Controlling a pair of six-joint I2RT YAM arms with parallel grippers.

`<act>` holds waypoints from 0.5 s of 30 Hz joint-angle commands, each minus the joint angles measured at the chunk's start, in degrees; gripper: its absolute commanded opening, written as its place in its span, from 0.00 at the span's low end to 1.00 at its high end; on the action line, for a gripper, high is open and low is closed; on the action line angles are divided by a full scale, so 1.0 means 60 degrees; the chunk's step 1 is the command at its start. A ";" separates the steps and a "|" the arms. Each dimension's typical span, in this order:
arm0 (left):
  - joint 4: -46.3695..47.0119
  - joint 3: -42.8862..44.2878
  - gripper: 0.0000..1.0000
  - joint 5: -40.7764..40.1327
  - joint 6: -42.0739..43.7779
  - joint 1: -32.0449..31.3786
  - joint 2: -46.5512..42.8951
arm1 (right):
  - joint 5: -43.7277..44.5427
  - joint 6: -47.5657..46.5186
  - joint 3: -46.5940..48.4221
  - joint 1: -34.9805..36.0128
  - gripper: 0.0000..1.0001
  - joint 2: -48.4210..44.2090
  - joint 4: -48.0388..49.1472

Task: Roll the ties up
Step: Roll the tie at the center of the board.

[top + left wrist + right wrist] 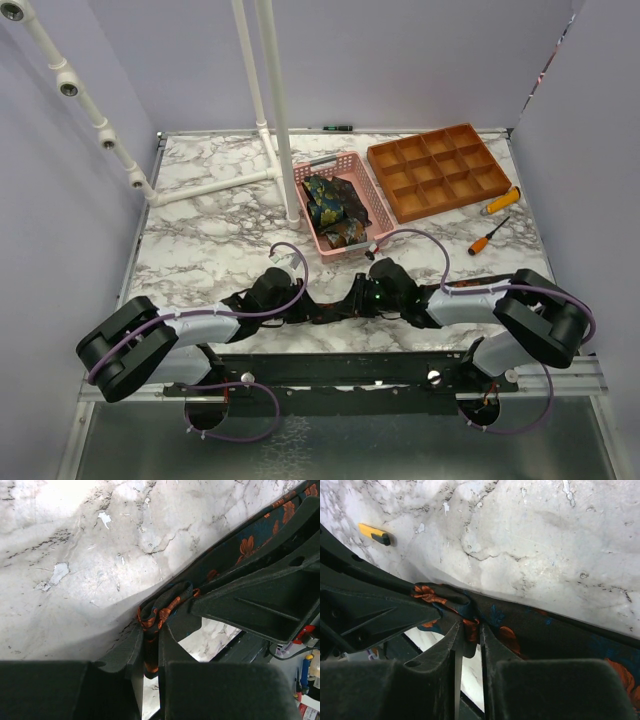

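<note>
A dark tie with orange flowers (335,313) is bunched at one end between my two grippers, the rest running off to the right past my right arm. In the left wrist view my left gripper (150,632) is shut on a bunched fold of this tie (248,542), which runs off to the upper right. The right wrist view has my right gripper (468,628) pinching another fold of the same tie (530,630). The two grippers, left (305,303) and right (365,297), stand tip to tip. More ties (333,207), with a yellow-green-blue pattern, lie piled in a pink basket (349,163).
An orange compartment tray (437,170) sits at the back right. An orange-handled screwdriver and a thick yellow tool lie to its right front. A white pipe frame (275,110) rises at the back left of the basket. Marble tabletop (210,230) stretches to the left.
</note>
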 commanded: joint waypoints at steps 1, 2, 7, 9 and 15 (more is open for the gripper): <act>-0.1408 -0.0108 0.15 -0.0194 0.0170 -0.0045 0.0173 | 0.0605 -0.0388 -0.0030 -0.0068 0.15 0.0322 -0.0990; -0.1460 -0.0106 0.23 -0.0216 0.0158 -0.0046 0.0088 | 0.0654 -0.0357 -0.0059 -0.0071 0.13 0.0339 -0.0992; -0.1583 -0.0203 0.54 -0.0167 0.0202 -0.0041 -0.0215 | 0.0886 -0.0256 -0.0234 -0.0073 0.11 0.0439 -0.0988; -0.1584 -0.0297 0.55 -0.0155 0.0198 -0.0051 -0.0252 | 0.0888 -0.0207 -0.0321 -0.0077 0.10 0.0544 -0.0865; -0.1097 -0.0414 0.54 0.0214 0.0262 -0.0051 -0.0105 | 0.0817 -0.0095 -0.0556 -0.0074 0.10 0.0969 -0.0441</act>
